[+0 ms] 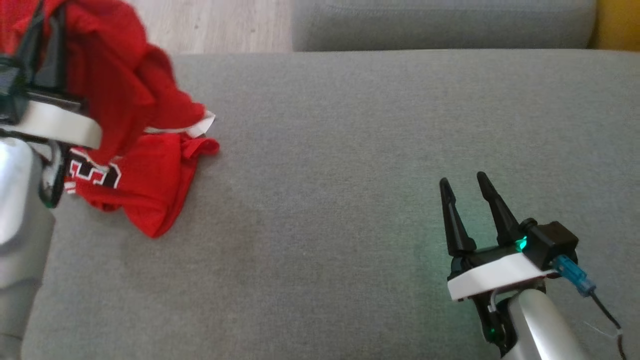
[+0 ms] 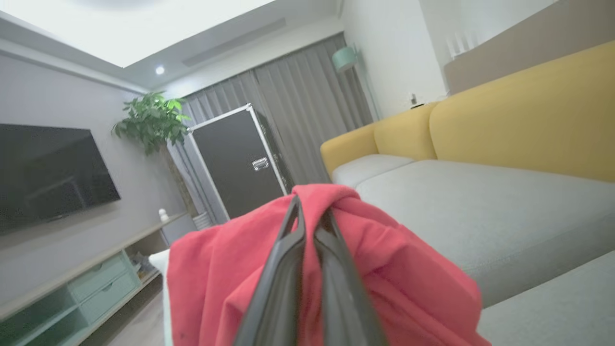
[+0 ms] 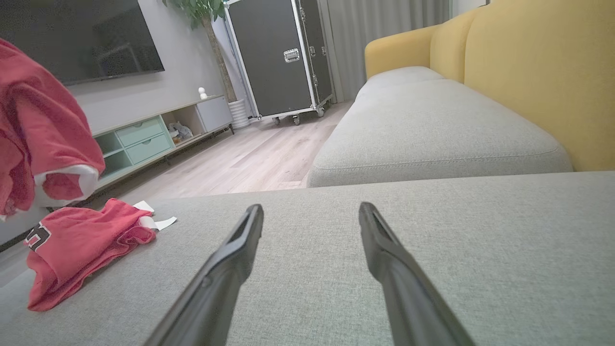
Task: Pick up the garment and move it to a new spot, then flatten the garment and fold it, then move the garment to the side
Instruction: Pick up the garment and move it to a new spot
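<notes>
Garment (image 1: pixel 115 85): a red jersey, seen from the head view at the left end of the grey seat cushion (image 1: pixel 350 150). It is bunched and raised off the cushion, while a second red garment lies crumpled on the cushion's left edge. The left gripper (image 1: pixel 45 120) stands at that same end, and its fingers are lost in the cloth. The right gripper (image 1: pixel 463 180) hovers over the cushion's right half, well apart from the jersey, with its jaws spread and nothing between them. Black-and-white lettering (image 1: pixel 95 172) shows on the lower garment, but it is creased and cannot be read. A white trim (image 1: pixel 202 125) edges the cloth just above it.

In the left wrist view the left gripper (image 2: pixel 310 216) has its two fingers pressed together on a fold of red cloth, which drapes down both sides of them above the cushion (image 2: pixel 480 206).

In the right wrist view the right gripper (image 3: pixel 311 209) points along the cushion (image 3: pixel 480 240), jaws wide and empty. The second garment lies at the cushion's far left, with the jersey hanging above. The lettering (image 3: pixel 38 235) is cut off by a fold here too.

This looks like the pick-up step, with the jersey already lifted clear of the cushion. The next move likely calls for carrying the held cloth toward the cushion's bare middle.
</notes>
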